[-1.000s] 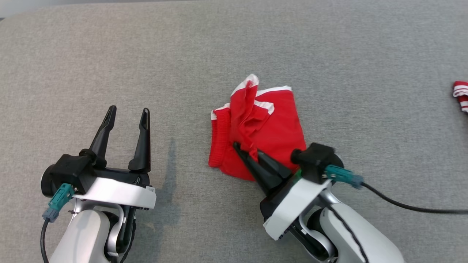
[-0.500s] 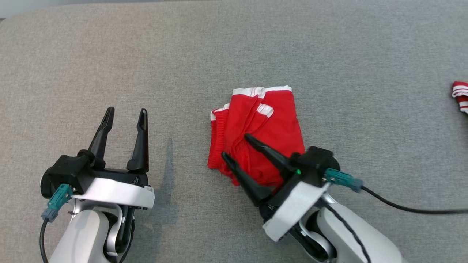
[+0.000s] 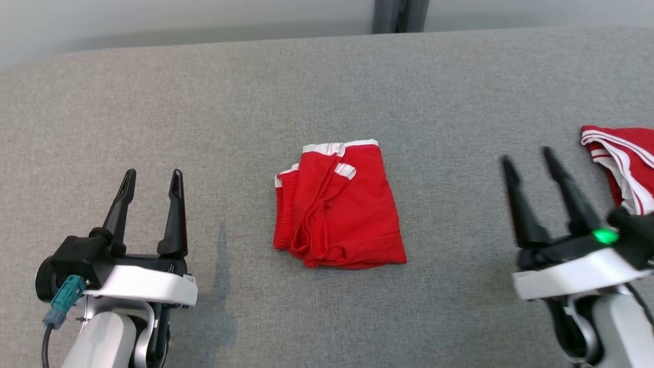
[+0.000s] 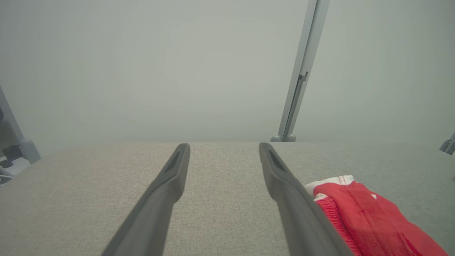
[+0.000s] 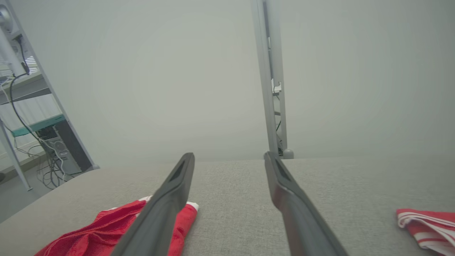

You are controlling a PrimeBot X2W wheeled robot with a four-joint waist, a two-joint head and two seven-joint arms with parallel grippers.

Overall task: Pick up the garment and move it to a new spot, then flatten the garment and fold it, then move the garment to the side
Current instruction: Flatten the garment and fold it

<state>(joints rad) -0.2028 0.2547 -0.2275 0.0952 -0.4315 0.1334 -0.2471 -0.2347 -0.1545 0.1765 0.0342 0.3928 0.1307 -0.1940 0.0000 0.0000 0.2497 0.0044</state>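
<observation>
Right claw [image 5: 228,156] spread above a grey fabric-covered desk [image 5: 231,206]

Its two long dark fingers [image 5: 160,213] stand well apart over bare grey cloth. A folded red fabric garment with white trim [image 5: 89,234] lies at the lower left, partly hidden behind one finger. A red-and-white striped cloth [image 5: 430,227] lies at the lower right edge, well apart from it. A pale grey metal post [image 5: 272,89] rises behind the desk's far edge.

A striped red cloth [image 3: 619,159] (white-banded) lies on the grey table [image 3: 204,102].

Grey fabric surface [image 3: 153,92], pale wall [image 4: 142,53] behind, one metal post [image 4: 300,81].
</observation>
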